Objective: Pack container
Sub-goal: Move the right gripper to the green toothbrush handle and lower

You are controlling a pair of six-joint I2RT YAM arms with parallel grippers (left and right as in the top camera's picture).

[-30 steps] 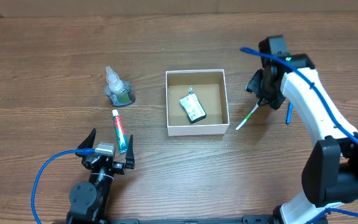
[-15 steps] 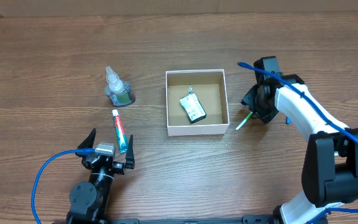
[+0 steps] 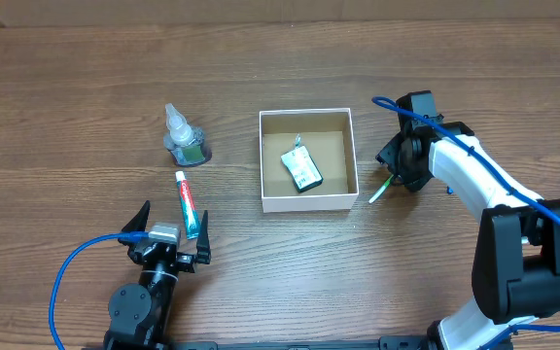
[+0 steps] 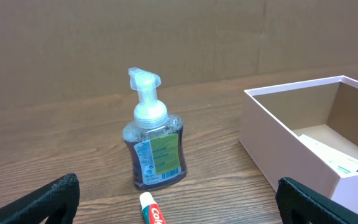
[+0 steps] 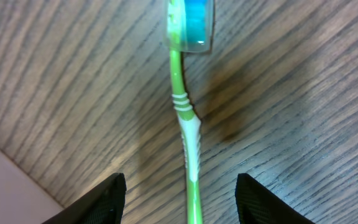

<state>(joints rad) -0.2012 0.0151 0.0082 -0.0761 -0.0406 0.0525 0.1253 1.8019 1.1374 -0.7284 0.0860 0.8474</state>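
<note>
Container (image 3: 309, 202) sits mid-table on the wooden table (image 3: 66, 97), open top, white walls, brown inside. One small flat packet (image 3: 302, 169) lies in it, toward the middle and slightly right. The left wrist view shows the container's near wall (image 4: 284, 155) at right, with the packet (image 4: 328, 155) on its floor. Left gripper (image 3: 171, 231) is raised at the near-left edge, jaws spread wide and holding nothing; both fingertips show at the bottom corners of its wrist view (image 4: 180, 202). Toothpaste tube (image 3: 189, 204) lies flat just ahead of it, cap end pointing away from the arm base; only the cap end (image 4: 154, 214) shows in the wrist view. Soap pump bottle (image 3: 183, 139) stands upright beyond the tube, left of the container and apart from it (image 4: 154, 152). Right gripper (image 3: 397, 165) is down at the table just right of the container, over a green toothbrush (image 3: 383, 186) lying flat beside the container's right wall. In the right wrist view, the gripper (image 5: 182, 199) is part-way apart and straddles the toothbrush (image 5: 185, 124) handle. There is a gap on each side, so no grip on it. The brush head with blue bristles points away from the fingers. The container corner (image 5: 5, 186) shows at bottom left, near the handle but not touching it.
</note>
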